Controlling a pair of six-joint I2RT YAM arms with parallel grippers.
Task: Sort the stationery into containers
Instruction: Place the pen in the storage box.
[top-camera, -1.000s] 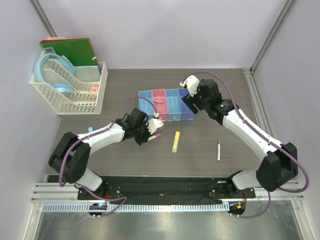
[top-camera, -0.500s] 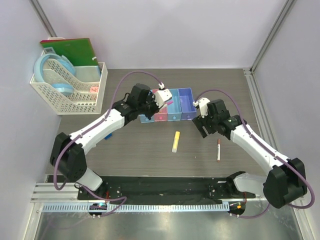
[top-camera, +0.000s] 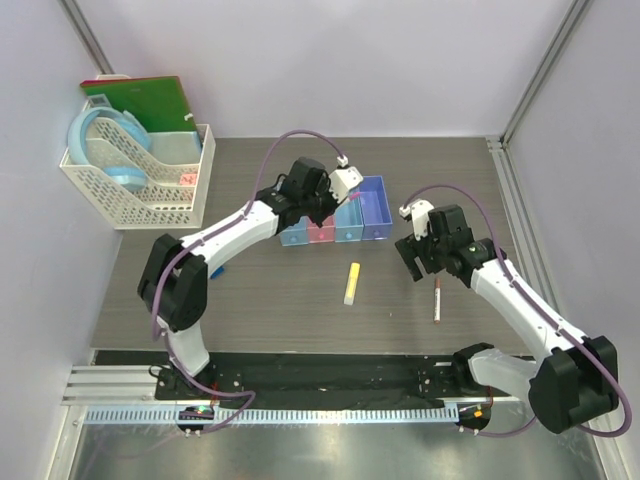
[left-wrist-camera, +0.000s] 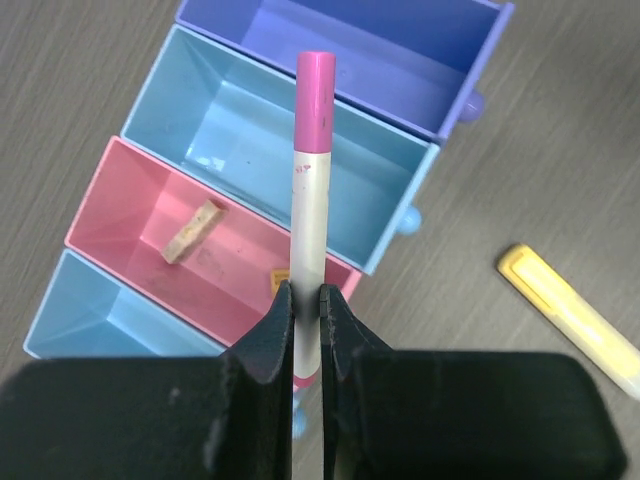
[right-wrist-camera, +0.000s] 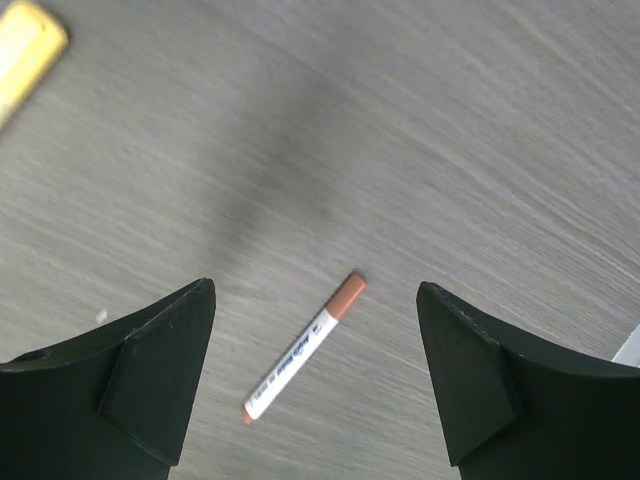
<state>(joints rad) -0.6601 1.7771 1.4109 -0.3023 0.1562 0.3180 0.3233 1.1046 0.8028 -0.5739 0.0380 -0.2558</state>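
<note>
My left gripper is shut on a thin white pen with a pink end. It holds the pen above the row of joined bins, and the pink end lies over the light blue bin and reaches the purple bin. The pink bin holds a tan eraser. My right gripper is open and empty, above the white pen with a dark-red end on the table. The yellow marker lies in front of the bins.
A white lattice basket with a green book and pale blue rings stands at the back left. A small blue item shows beside the left arm. Metal frame posts stand at the back corners.
My left gripper lifted the pink-ended pen from the table in front of the bins and carried it over them. My right gripper moved from the purple bin toward the dark-red pen.
</note>
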